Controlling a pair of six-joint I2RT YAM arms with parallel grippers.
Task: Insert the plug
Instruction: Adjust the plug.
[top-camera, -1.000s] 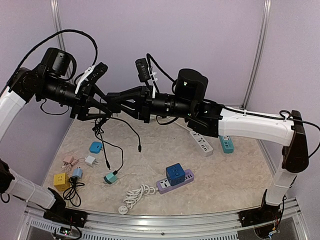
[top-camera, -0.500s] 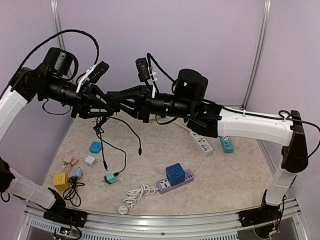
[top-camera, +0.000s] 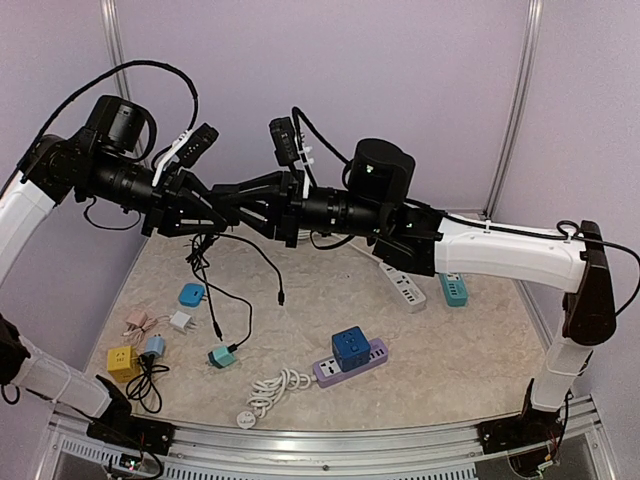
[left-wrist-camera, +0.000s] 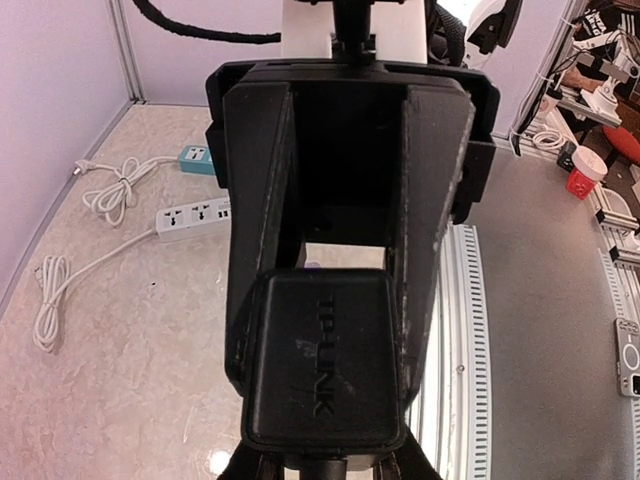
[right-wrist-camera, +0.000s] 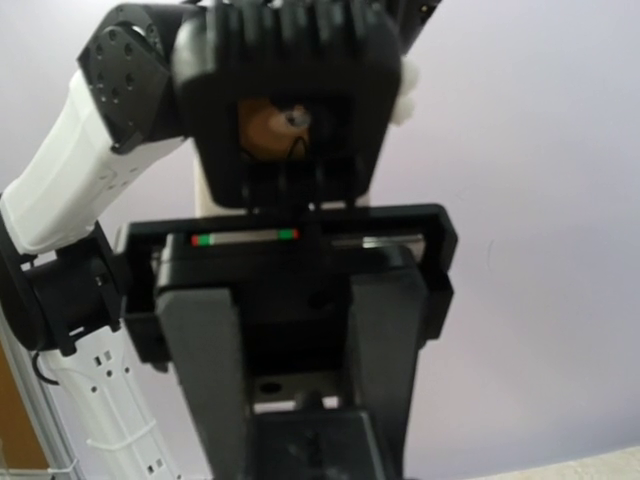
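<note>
L side first: over the last sec the left gripper (top-camera: 205, 207) slides right, high above the table (top-camera: 460, 350). Gap to its partner is gone, tips overlap mid-air. The adapter (left-wrist-camera: 320, 360), a black TP-LINK block, sits right under the L wrist cam. A cable (top-camera: 205, 290) hangs from that same spot twd the table, so I read L as the one pinching it, tho its own tips barely show at the frame's bottom edge.

Centre: the right gripper (top-camera: 228, 195) has hardly budged, it's giving the adapter over, starting to open. Its fingers (left-wrist-camera: 262, 200) straddle the adapter, one close on each flank. Narrow gap, but clamped or only around it? Can't tell. From the R wrist cam, L's fingers (right-wrist-camera: 200, 370) point straight back with a dark lump betw them low in frame, prob the adapter.

Looks like a handover right at the transfer pt, nothing plugged in yet. Further right the white strip (top-camera: 402, 285) and the nearer purple strip (top-camera: 350, 365) lie on the table, likely targets. Risk: R lets go before L has a firm bite and the adapter drops
</note>
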